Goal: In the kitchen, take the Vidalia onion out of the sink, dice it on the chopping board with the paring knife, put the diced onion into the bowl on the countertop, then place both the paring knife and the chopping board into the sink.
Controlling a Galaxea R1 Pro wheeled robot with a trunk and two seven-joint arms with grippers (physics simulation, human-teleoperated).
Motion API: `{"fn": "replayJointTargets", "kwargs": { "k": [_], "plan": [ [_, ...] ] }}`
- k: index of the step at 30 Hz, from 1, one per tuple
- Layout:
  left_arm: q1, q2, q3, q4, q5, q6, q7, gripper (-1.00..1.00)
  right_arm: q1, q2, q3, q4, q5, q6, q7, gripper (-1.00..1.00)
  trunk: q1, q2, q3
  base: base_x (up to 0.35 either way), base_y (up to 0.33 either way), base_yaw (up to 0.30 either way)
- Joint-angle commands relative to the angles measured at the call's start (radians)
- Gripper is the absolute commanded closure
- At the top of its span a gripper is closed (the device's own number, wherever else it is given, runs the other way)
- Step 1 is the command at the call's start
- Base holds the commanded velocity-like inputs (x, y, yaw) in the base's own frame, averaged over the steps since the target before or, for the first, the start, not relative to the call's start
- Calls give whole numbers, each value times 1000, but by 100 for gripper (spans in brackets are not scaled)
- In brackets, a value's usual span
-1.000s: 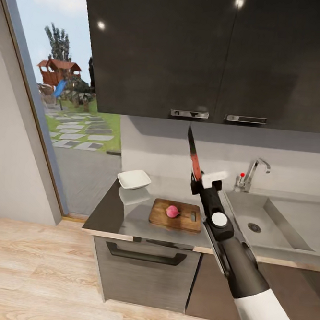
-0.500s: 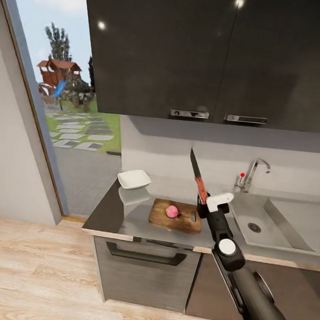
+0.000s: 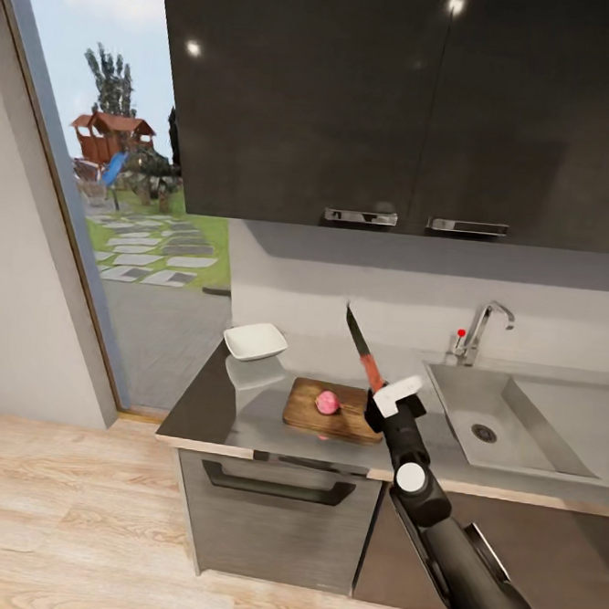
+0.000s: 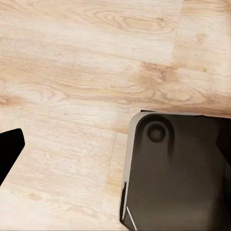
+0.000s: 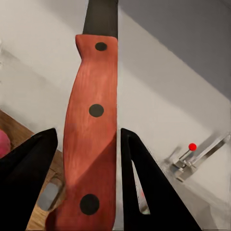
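Observation:
The pinkish Vidalia onion (image 3: 328,402) rests in the middle of the brown chopping board (image 3: 307,415) on the grey countertop (image 3: 212,405). My right gripper (image 3: 385,393) hovers at the board's right end, shut on the reddish handle of the paring knife (image 3: 366,366), whose blade points up and to the left above the board. In the right wrist view the paring knife (image 5: 91,139) sits between both black fingers (image 5: 26,175), and the board's slotted end (image 5: 41,211) lies below. The white bowl (image 3: 255,341) stands behind the board to the left. The sink (image 3: 552,414) lies to the right.
A chrome tap (image 3: 482,329) with a red dot stands behind the sink. Dark wall cabinets (image 3: 385,100) hang overhead, just above the knife tip. A glass door (image 3: 120,198) opens at the left. The left wrist view looks down on wooden floor (image 4: 72,72) and the robot's dark base (image 4: 178,173).
My right arm has come down and moved left, bringing the knife from near the sink's edge to the right end of the board. The blade now leans more to the left.

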Motion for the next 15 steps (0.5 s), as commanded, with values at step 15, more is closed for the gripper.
{"fn": "replayJointTargets", "kwargs": {
  "k": [15],
  "plan": [
    [0,0,-3,1,11,0,0,-100,-1,0,121,128,186,66,-4,100,1,-2,-2,0,0,0]
  ]
}}
